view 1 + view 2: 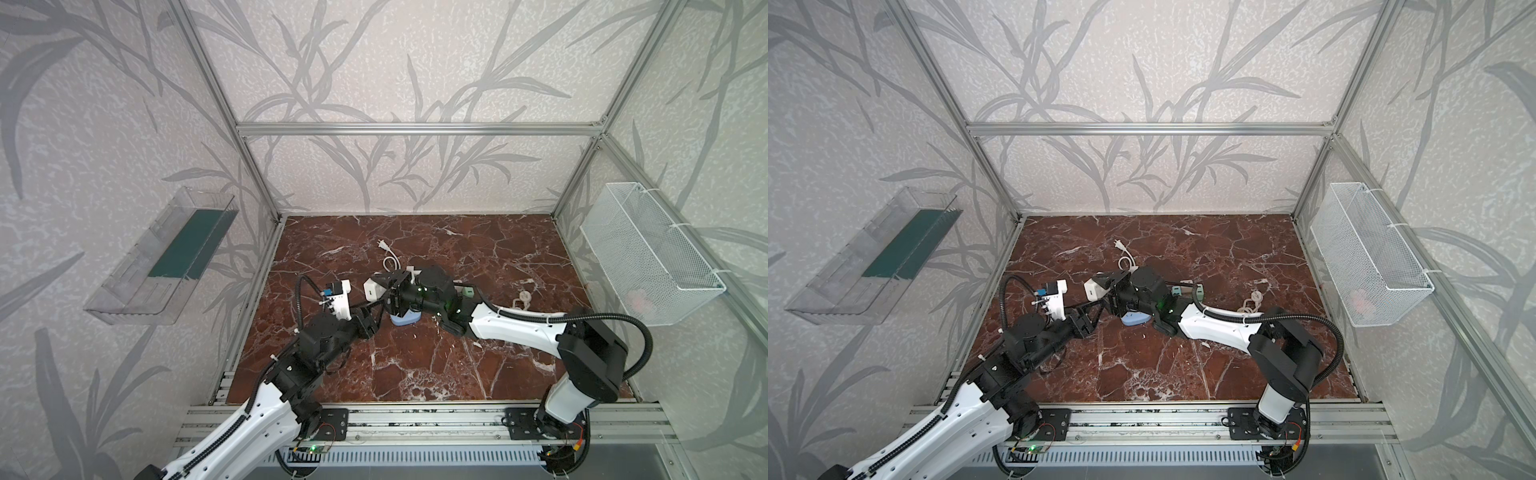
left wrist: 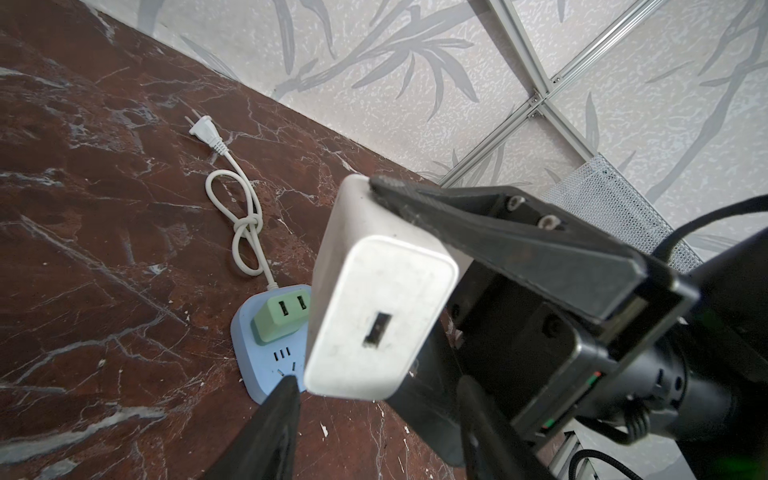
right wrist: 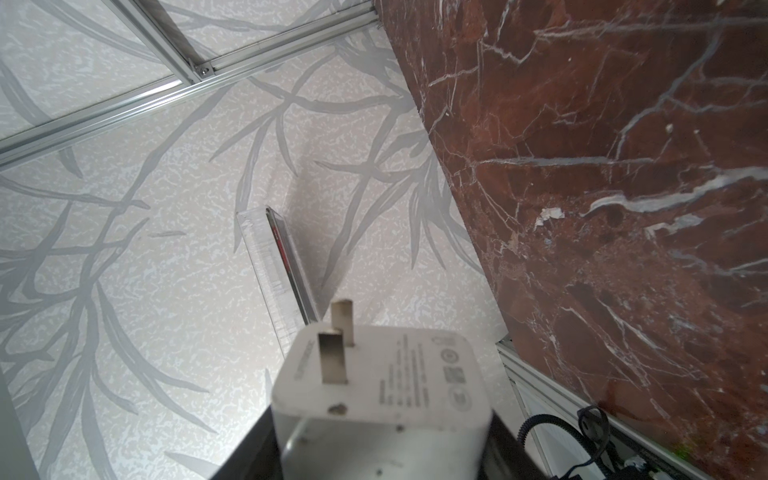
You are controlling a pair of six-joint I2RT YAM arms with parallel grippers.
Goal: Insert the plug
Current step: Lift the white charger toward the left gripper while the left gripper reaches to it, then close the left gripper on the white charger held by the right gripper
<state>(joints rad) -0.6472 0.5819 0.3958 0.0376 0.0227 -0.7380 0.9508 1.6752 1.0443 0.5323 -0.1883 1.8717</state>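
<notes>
The plug [image 1: 371, 288] [image 1: 1094, 287] is a white charger block held above the marble floor. My right gripper [image 1: 380, 289] [image 3: 374, 453] is shut on its sides. Its two flat prongs [image 3: 332, 353] are on the end turned toward the right wrist camera; its USB end [image 2: 376, 330] faces the left wrist camera. My left gripper [image 1: 384, 301] [image 2: 378, 384] is open, with one fingertip on each side of that USB end. The blue power strip [image 1: 405, 319] [image 1: 1136, 319] [image 2: 266, 353] lies on the floor below both grippers. A green adapter [image 2: 282, 316] sits in it, and free slots [image 2: 282, 355] show beside that.
The strip's white knotted cord ends in a loose two-pin plug [image 1: 381, 246] [image 2: 203, 131] further back. A green-grey adapter [image 1: 467, 291] and a coiled white cable [image 1: 523, 297] lie behind the right arm. A wire basket [image 1: 652, 253] hangs on the right wall and a clear shelf [image 1: 166, 257] on the left wall.
</notes>
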